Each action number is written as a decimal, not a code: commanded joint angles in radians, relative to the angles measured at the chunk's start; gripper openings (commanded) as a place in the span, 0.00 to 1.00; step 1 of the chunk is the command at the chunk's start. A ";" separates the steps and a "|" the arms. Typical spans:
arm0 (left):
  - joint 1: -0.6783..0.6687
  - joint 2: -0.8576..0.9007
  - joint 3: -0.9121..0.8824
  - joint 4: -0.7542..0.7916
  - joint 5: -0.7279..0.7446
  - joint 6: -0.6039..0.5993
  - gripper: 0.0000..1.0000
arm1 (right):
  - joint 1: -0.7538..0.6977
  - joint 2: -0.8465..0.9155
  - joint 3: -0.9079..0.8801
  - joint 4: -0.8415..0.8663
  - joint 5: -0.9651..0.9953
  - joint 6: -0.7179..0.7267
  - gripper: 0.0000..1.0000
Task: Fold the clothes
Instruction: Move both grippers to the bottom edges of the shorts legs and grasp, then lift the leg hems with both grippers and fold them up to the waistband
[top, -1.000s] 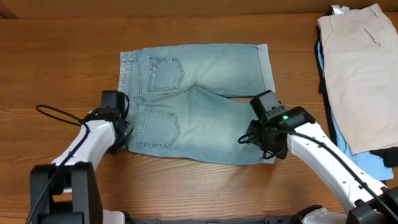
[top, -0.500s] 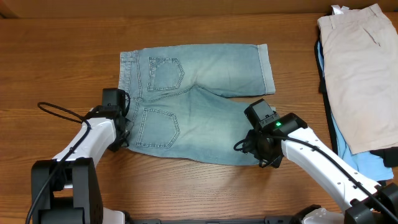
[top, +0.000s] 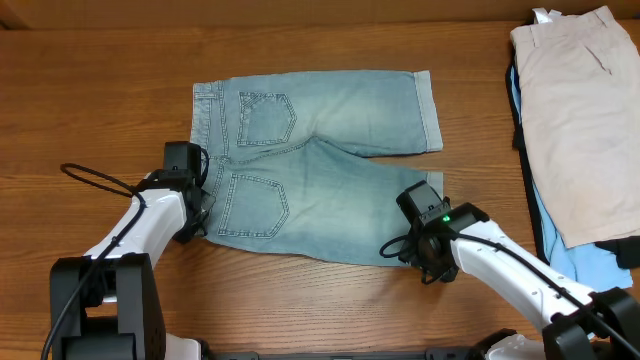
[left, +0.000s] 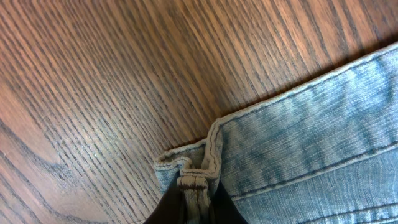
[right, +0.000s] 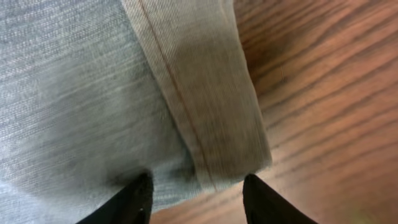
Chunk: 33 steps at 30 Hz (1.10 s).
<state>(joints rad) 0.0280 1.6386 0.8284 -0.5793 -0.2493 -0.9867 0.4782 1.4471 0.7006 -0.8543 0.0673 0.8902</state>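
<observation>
With the jeans (top: 310, 170) flat on the table (top: 100, 90), your left gripper (left: 194, 208) pinching the waistband corner (left: 211, 149) and your right gripper (right: 198, 186) gaping astride the hem (right: 199, 93), lifting now risks dragging one end, because the right may catch only the edge and slip.

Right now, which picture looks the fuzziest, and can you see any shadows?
Right wrist view: the fuzziest; the jeans hem and the wood grain look smeared, and a dark shadow lies on the table beside the hem. Left wrist view: sharp, with crisp stitches and grain. Overhead view: clear and evenly lit.
</observation>
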 joint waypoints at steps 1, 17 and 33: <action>0.006 0.045 -0.024 -0.019 0.067 0.050 0.04 | -0.003 0.003 -0.015 0.039 0.044 0.005 0.46; 0.006 0.040 0.322 -0.370 0.092 0.267 0.04 | -0.126 -0.054 0.134 -0.124 0.074 -0.011 0.04; 0.006 0.020 0.627 -0.835 0.119 0.293 0.04 | -0.273 -0.331 0.436 -0.449 0.014 -0.166 0.04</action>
<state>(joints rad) 0.0326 1.6833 1.4319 -1.3769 -0.1078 -0.7216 0.2176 1.1763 1.1168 -1.2781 0.0769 0.7437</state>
